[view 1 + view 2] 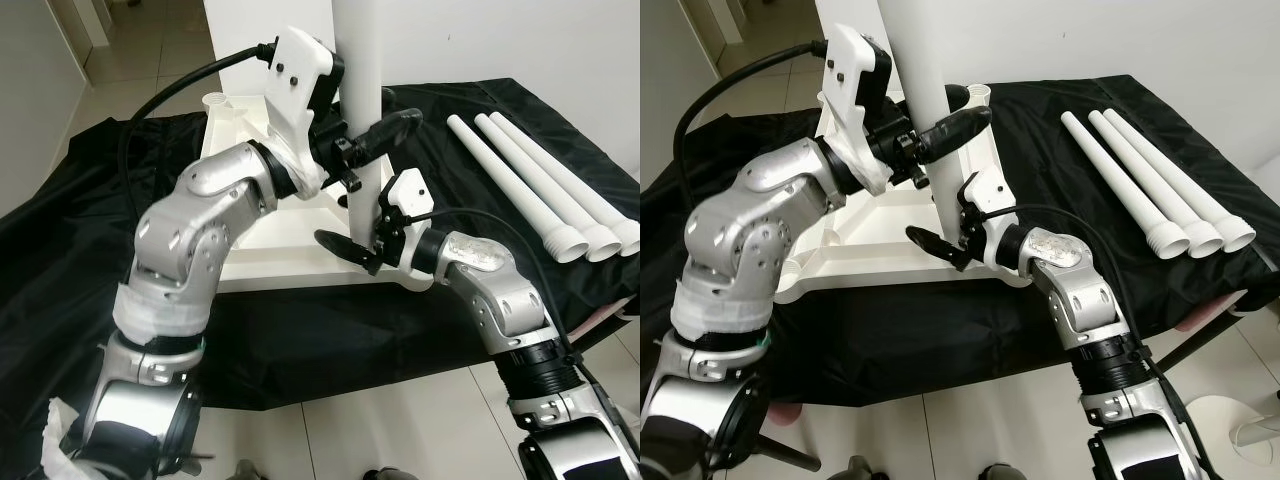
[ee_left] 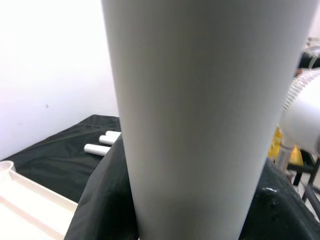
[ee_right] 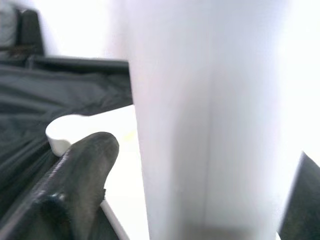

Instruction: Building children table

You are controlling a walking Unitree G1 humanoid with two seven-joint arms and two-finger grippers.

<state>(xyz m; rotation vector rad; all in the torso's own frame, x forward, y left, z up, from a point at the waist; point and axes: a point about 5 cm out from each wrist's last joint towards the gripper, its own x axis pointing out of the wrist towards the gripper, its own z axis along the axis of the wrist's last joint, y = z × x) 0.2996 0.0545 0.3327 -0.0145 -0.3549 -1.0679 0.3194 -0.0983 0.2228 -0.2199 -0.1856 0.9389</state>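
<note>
Upright, leg [image 1: 360, 60] between both grippers

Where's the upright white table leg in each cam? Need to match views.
Left eye view: upright white leg, top centre, both grippers on it.
Right eye view: same leg, left of centre, held above the white tabletop.
Left wrist view: close up, leg spans the middle.
Right wrist view: leg centre-right, one black finger beside it.
Shared landmark: three loose white legs on the black cloth.
</note>
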